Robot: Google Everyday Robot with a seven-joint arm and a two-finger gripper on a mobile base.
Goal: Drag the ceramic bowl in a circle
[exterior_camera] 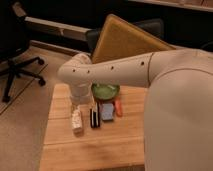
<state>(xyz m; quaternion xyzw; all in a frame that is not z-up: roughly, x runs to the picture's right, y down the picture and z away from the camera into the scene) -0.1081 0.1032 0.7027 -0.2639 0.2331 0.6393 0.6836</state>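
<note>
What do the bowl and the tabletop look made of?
The ceramic bowl: likely glazed ceramic, smooth green with a darker rim. The table: wood, warm tone with plank seams, matte. The gripper is well above the table, left of the bowl, below the arm's elbow.
</note>
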